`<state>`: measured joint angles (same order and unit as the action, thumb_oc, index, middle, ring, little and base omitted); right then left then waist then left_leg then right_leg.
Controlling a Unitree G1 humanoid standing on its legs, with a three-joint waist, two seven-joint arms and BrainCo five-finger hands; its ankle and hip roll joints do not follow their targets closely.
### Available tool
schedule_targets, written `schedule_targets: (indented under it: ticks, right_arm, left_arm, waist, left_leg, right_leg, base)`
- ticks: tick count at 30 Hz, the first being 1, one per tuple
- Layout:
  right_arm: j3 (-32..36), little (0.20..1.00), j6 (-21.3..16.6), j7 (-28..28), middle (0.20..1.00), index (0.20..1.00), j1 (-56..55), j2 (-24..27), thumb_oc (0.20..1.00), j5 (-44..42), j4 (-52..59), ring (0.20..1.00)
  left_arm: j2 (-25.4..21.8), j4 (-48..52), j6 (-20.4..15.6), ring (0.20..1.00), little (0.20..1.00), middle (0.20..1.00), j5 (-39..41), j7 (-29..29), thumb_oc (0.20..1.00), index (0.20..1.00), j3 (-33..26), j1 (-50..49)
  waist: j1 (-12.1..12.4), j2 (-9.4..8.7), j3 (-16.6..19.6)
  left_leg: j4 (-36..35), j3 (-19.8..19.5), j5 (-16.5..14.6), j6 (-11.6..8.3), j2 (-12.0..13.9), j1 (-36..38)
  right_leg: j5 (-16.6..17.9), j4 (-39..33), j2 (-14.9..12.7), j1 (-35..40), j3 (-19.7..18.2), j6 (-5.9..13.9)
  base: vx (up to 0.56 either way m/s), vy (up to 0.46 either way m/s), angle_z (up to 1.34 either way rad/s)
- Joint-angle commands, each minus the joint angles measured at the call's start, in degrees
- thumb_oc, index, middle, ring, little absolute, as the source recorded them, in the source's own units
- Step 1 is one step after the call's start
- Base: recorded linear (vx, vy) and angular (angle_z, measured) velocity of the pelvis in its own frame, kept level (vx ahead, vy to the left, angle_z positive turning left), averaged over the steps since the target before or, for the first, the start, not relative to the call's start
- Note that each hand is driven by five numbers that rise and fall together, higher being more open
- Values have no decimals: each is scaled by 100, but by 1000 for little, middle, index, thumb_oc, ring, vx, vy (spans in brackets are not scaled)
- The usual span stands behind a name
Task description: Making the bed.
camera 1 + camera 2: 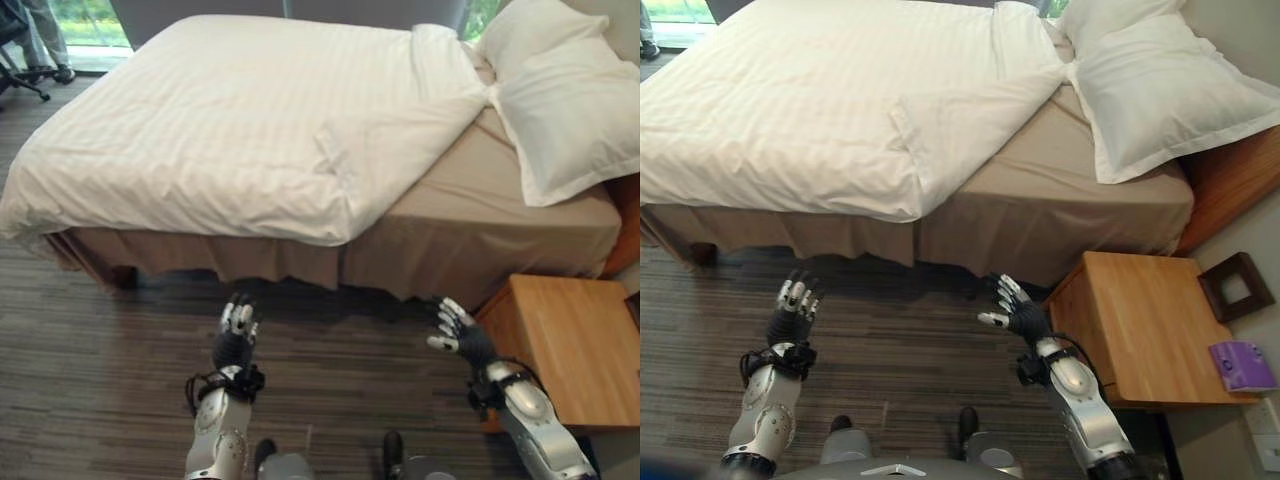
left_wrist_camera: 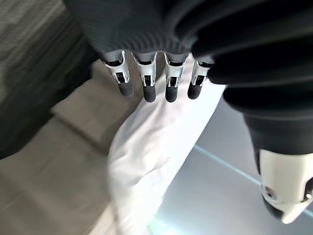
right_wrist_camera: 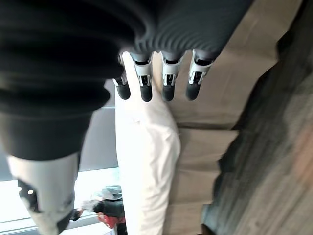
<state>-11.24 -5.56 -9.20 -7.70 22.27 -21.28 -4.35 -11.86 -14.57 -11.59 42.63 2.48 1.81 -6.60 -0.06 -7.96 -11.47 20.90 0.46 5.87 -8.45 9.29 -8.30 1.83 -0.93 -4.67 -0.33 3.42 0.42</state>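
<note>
A person's legs (image 1: 40, 40) stand on the floor beyond the bed's far left corner. The left hand (image 1: 236, 337) is raised over the striped floor (image 1: 100, 330), just short of the bed's near edge, with fingers (image 2: 146, 83) straight and relaxed, holding nothing. The white duvet (image 1: 230, 120) covers the bed (image 1: 470, 230) from its left end across most of the top. At the right end, one corner of the duvet is folded back on itself, leaving the tan sheet (image 1: 520, 190) bare along the near edge toward the head. The duvet's near edge overhangs the tan bed skirt (image 1: 250, 262). The right hand (image 1: 1020, 315) is raised near the bed's near edge below the bare sheet, fingers spread and empty. Two white pillows (image 1: 1150, 90) lie at the head end of the bed. A wooden nightstand (image 1: 1140, 330) stands beside the right hand, with a purple object (image 1: 1241, 364) and a dark square frame (image 1: 1236, 285) along its right edge.
</note>
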Motion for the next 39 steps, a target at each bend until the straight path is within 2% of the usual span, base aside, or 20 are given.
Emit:
schedule_targets:
  ticks: [1, 2, 3, 8, 17, 18, 19, 21, 23, 24, 26, 27, 28, 31, 32, 34, 36, 37, 38, 39]
  right_arm:
    - [127, 1000, -220, -128, 1000, 1000, -127, 245, 1000, -106, 625, 1000]
    - [129, 1000, -218, -129, 1000, 1000, -134, 246, 1000, -105, 629, 1000]
    - [185, 1000, -228, -25, 1000, 1000, -183, 117, 1000, -9, 581, 1000]
    - [33, 1000, -218, 98, 1000, 1000, -99, -197, 1000, -63, 500, 1000]
    - [-112, 1000, -121, -10, 1000, 1000, 124, -47, 1000, 230, 475, 1000]
    - [-148, 1000, -130, 39, 1000, 1000, 196, -109, 1000, 271, 461, 1000]
    - [-165, 1000, -143, 32, 1000, 1000, 196, -133, 1000, 308, 486, 1000]
    - [-244, 1000, -188, 71, 1000, 1000, 284, -191, 1000, 402, 491, 1000]
    - [-314, 1000, -191, 78, 1000, 1000, 326, -266, 1000, 406, 470, 1000]
    - [-323, 1000, -171, 67, 1000, 1000, 325, -279, 1000, 385, 453, 1000]
    - [-288, 1000, -163, 1, 1000, 1000, 281, -258, 1000, 265, 412, 1000]
    - [-271, 1000, -201, -26, 1000, 1000, 214, -199, 1000, 161, 442, 1000]
    - [-304, 1000, -183, -16, 1000, 1000, 174, -172, 1000, 110, 479, 1000]
    - [-314, 1000, -184, -51, 1000, 1000, 142, -140, 1000, 109, 547, 1000]
    - [-287, 1000, -181, -80, 1000, 1000, 103, -84, 1000, 99, 596, 1000]
    - [-377, 1000, -177, -59, 1000, 1000, 218, -27, 1000, 157, 463, 1000]
    - [-335, 1000, -251, 31, 1000, 1000, 357, 37, 1000, -145, 485, 1000]
    - [-364, 1000, -284, 54, 1000, 1000, 413, 71, 1000, -323, 509, 1000]
    - [-384, 1000, -287, 118, 1000, 1000, 451, 103, 1000, -278, 488, 1000]
    - [-374, 1000, -265, 190, 1000, 1000, 494, 155, 1000, -201, 476, 1000]
  left_arm:
    - [-98, 359, -172, 1000, 1000, 1000, 161, 282, 1000, 1000, -250, 145]
    - [-98, 360, -171, 1000, 1000, 1000, 161, 282, 1000, 1000, -247, 141]
    - [-178, 416, -173, 1000, 1000, 1000, 11, 272, 1000, 1000, -118, 112]
    - [-293, 495, -252, 1000, 1000, 1000, -78, 57, 1000, 1000, -222, 243]
    - [-207, 654, -271, 1000, 1000, 1000, 90, -21, 1000, 1000, -601, -119]
    - [-194, 686, -287, 1000, 1000, 1000, 119, -94, 1000, 1000, -594, -66]
    - [-200, 653, -280, 1000, 1000, 1000, 71, -112, 1000, 1000, -575, -33]
    - [-286, 651, -300, 1000, 1000, 1000, -137, -222, 1000, 1000, -535, 36]
    - [-395, 729, -279, 1000, 1000, 1000, -373, -280, 1000, 1000, -507, 91]
    - [-407, 743, -275, 1000, 1000, 1000, -375, -272, 1000, 1000, -514, 116]
    - [-429, 795, -311, 1000, 1000, 1000, -300, -174, 1000, 1000, -580, 165]
    - [-470, 757, -339, 1000, 1000, 1000, -308, -148, 1000, 1000, -575, 218]
    - [-534, 668, -360, 1000, 1000, 1000, -419, -210, 1000, 1000, -516, 382]
    - [-545, 648, -403, 1000, 1000, 1000, -531, -240, 1000, 1000, -432, 505]
    - [-523, 649, -385, 1000, 1000, 1000, -550, -208, 1000, 1000, -324, 534]
    - [-394, 588, -399, 1000, 1000, 1000, -492, -153, 1000, 1000, -243, 531]
    - [-306, 651, -413, 1000, 1000, 1000, -348, -145, 1000, 1000, -196, 548]
    - [-317, 789, -397, 1000, 1000, 1000, -269, -138, 1000, 1000, -150, 547]
    - [-323, 803, -372, 1000, 1000, 1000, -304, -155, 1000, 1000, -105, 565]
    - [-362, 901, -354, 1000, 1000, 1000, -335, -158, 1000, 1000, -123, 578]
  waist:
    - [-210, 238, 154]
    - [-201, 235, 155]
    - [-223, 387, 281]
    - [-314, 499, 405]
    - [-71, 622, 289]
    - [-43, 686, 233]
    - [-49, 710, 194]
    - [-61, 795, 3]
    - [-102, 939, -104]
    - [-171, 974, -101]
    - [-340, 952, -7]
    - [-561, 918, 73]
    - [-692, 837, 177]
    - [-799, 843, 248]
    - [-818, 864, 322]
    - [-797, 915, 431]
    - [-811, 814, 457]
    - [-658, 635, 321]
    - [-551, 574, 226]
    - [-475, 593, 168]
  left_leg:
    - [-589, 502, -498, 563, -410, 455]
    - [-601, 513, -499, 569, -416, 468]
    - [-1506, 597, -743, 751, -786, 798]
    - [-2019, 335, -630, 749, -909, 1059]
    - [-1939, 188, -806, 902, -1077, 1022]
    - [-1902, 141, -908, 1019, -1142, 1066]
    - [-1894, 100, -938, 1086, -1180, 1116]
    - [-1931, 118, -963, 1202, -1222, 1275]
    - [-1955, 139, -1014, 1216, -1178, 1437]
    - [-1943, 94, -1018, 1181, -1157, 1521]
    - [-1951, -22, -1037, 1083, -1185, 1778]
    - [-2032, -188, -1198, 987, -1180, 2151]
    - [-2139, -328, -1265, 873, -1184, 2387]
    - [-2078, -433, -1293, 766, -1100, 2583]
    - [-1858, -512, -1191, 668, -1032, 2581]
    - [-1145, -313, -780, 330, -935, 2424]
    - [783, 49, 96, -181, -790, 1715]
    - [1800, 267, 299, -183, -790, 1044]
    - [2034, 413, 285, -107, -703, 641]
    - [1764, 615, 113, 38, -475, 404]
  right_leg:
    - [-31, -201, -78, 475, -179, 476]
    - [-34, -202, -85, 478, -187, 481]
    - [-108, -147, 61, 400, -105, 524]
    - [-134, -173, 80, 426, -11, 547]
    - [-227, 162, -191, 352, 19, 656]
    - [-303, 1033, -276, 4, -22, 761]
    - [-127, 1617, -328, -237, -80, 803]
    - [505, 2762, -540, -800, 36, 834]
    - [493, 3194, -669, -1153, 376, 773]
    - [373, 3116, -611, -1267, 489, 754]
    - [221, 2303, -323, -1418, 675, 752]
    - [332, 1094, 90, -1337, 715, 753]
    - [512, 437, 264, -1410, 702, 799]
    - [630, 203, 285, -1330, 744, 805]
    - [503, 309, 302, -1199, 687, 718]
    - [476, 168, 418, -838, 710, 513]
    - [459, -163, 429, -366, 791, 362]
    - [337, -345, 364, 21, 731, 209]
    - [248, -406, 341, 204, 636, 165]
    - [175, -407, 328, 326, 615, 150]
  base:
    - [32, -89, -3]
    - [73, -95, 14]
    - [50, 1, 19]
    - [62, 52, -2]
    - [58, 125, 5]
    - [88, 235, 0]
    - [86, 253, -1]
    - [40, 213, 4]
    - [129, 155, 24]
    - [263, 44, 24]
    - [453, -35, 13]
    - [693, -142, 18]
    - [687, -173, 30]
    - [313, -109, 53]
    - [431, -172, 55]
    - [405, -165, 54]
    - [398, -263, 15]
    - [383, -311, 19]
    - [354, -249, 16]
    - [287, -101, -33]
